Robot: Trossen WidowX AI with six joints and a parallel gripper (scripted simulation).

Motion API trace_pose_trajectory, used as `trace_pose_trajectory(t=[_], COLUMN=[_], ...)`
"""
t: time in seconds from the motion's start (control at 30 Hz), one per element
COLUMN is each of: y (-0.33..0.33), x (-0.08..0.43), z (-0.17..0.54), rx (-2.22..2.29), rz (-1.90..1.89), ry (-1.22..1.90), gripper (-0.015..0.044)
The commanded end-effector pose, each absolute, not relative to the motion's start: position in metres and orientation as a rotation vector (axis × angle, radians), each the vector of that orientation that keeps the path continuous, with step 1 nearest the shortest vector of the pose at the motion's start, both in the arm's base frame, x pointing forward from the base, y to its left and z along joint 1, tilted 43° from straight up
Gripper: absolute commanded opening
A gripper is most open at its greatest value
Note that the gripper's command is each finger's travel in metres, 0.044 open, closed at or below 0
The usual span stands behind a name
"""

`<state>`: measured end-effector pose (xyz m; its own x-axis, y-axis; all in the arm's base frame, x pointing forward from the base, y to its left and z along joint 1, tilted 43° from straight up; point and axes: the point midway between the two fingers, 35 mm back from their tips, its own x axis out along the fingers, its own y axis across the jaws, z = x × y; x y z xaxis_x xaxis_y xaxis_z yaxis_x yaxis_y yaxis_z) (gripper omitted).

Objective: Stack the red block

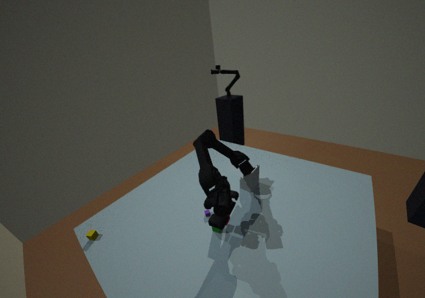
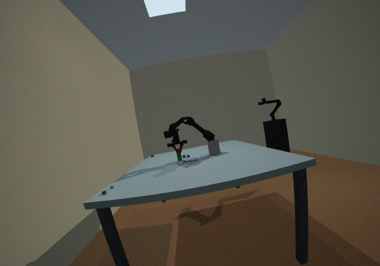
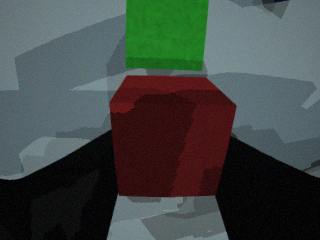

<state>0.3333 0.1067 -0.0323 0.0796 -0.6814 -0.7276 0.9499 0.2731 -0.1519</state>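
The red block (image 2: 178, 151) (image 3: 167, 150) (image 1: 227, 220) is between the fingers of my gripper (image 2: 178, 149) (image 3: 165, 134), which is shut on it and holds it above the table. The green tower (image 2: 179, 157) (image 3: 166, 35) (image 1: 216, 229) stands on the table. In the wrist view the tower is just beyond the block, with a thin strip of table showing between them. In the exterior view the block appears directly above the tower; whether they touch cannot be told. In the top view the arm hides most of both.
A small purple block (image 1: 207, 213) (image 2: 183, 155) and a blue block (image 2: 188, 155) lie near the tower. A yellow block (image 1: 92, 234) (image 2: 152, 155) lies near the table's edge. Two small dark blocks (image 2: 104, 192) (image 2: 111, 187) lie at the near left corner in the exterior view. Another arm (image 1: 232, 81) stands on a pedestal.
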Motion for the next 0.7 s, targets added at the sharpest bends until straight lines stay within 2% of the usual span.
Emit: trace_pose_trajectory(t=[0.0, 0.4, 0.67], y=[0.122, 0.131, 0.097], x=[0.334, 0.332, 0.345], z=[-0.016, -0.005, 0.027], rx=[0.434, 0.434, 0.433], rz=[-1.266, -1.266, -1.267], ry=[0.798, 0.799, 0.797], gripper=[0.0000, 0.0000, 0.0000])
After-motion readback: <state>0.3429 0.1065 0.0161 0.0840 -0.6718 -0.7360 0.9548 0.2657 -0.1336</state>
